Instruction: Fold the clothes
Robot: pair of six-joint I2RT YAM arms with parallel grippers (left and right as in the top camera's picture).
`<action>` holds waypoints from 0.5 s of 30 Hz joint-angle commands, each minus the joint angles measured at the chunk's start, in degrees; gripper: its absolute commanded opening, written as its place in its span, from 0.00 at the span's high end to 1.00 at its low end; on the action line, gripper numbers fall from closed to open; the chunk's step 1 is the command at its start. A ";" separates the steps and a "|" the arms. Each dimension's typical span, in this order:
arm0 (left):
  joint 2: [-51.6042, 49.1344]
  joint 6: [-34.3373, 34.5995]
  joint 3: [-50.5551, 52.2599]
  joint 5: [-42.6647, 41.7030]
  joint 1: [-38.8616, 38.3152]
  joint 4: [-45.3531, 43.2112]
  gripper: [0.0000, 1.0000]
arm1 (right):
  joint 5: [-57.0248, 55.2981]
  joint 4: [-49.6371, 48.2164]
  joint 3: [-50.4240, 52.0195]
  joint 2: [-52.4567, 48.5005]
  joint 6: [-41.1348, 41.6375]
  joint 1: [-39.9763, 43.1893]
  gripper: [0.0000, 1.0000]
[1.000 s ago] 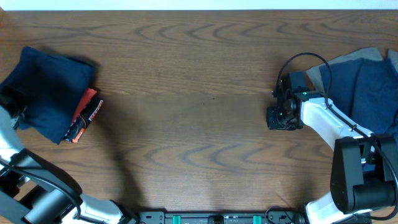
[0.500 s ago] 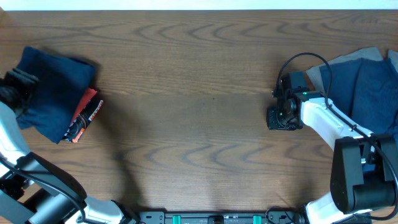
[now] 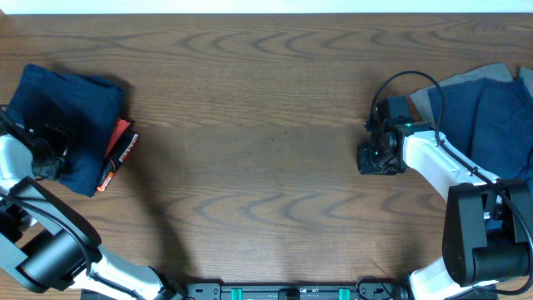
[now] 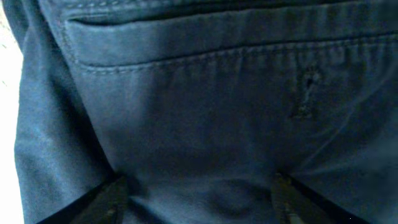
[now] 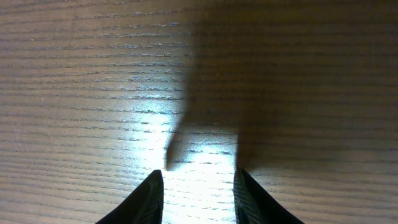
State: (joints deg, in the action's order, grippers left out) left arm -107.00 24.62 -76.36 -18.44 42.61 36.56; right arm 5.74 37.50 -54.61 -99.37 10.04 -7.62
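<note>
At the 9 o'clock side of the table (image 3: 266,108) lies a folded navy garment (image 3: 75,108), the top of a small stack. A red garment (image 3: 121,131) peeks out from under its 3 o'clock edge, and a black garment with orange-white print (image 3: 117,157) shows just below that, toward 5 o'clock. The left gripper (image 3: 52,154) sits over the 7 o'clock part of the folded navy piece. In the left wrist view its jaws are spread wide with nothing clamped, and both fingertips (image 4: 112,194) are low against dark blue cloth that shows a stitched seam and a buttonhole. Whether they press into the fabric cannot be told. At the 3 o'clock edge of the table a loose heap of navy clothes (image 3: 495,117) lies unfolded, with a grey edge (image 3: 425,98) on its 9 o'clock side. The right gripper (image 3: 379,158) hangs over bare wood just to the 9 o'clock side of that heap, apart from it. In the right wrist view the right gripper (image 5: 198,186) has its jaws parted and empty, with only the grain of the table and their shadow between them.
</note>
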 commanded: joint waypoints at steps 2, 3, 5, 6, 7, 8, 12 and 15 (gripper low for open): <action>3.93 0.76 0.26 -5.51 -0.09 -0.76 0.16 | -0.33 -0.20 -0.79 0.04 0.63 0.26 0.61; 5.01 0.76 0.26 -7.06 -0.46 -1.38 0.14 | -0.17 -0.22 -0.79 0.04 0.63 0.26 0.57; 7.48 0.76 0.26 -8.76 -1.99 -2.73 0.06 | 1.36 -0.66 -0.79 0.04 0.63 0.26 0.46; 8.66 0.68 0.26 -8.81 -3.10 -3.21 0.02 | 2.54 -0.90 -0.79 0.04 0.63 0.26 0.41; 10.12 -0.33 0.26 -8.81 -4.98 -3.98 0.02 | 4.72 -1.36 -0.79 0.04 0.63 0.26 0.36; 10.93 -0.98 0.26 -8.79 -6.34 -4.35 0.02 | 5.81 -1.62 -0.79 0.04 0.63 0.26 0.35; 13.16 -4.04 0.26 -6.75 -15.93 -5.16 0.02 | 14.60 -4.59 -0.79 0.04 0.68 0.26 0.26; 12.72 -6.60 0.28 -5.70 -24.48 -4.63 0.02 | 17.73 -6.71 -0.79 0.04 3.63 0.26 0.21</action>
State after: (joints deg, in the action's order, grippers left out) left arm -93.73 21.96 -76.18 -24.86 24.05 31.22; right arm 16.86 31.75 -54.61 -99.37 11.11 -7.62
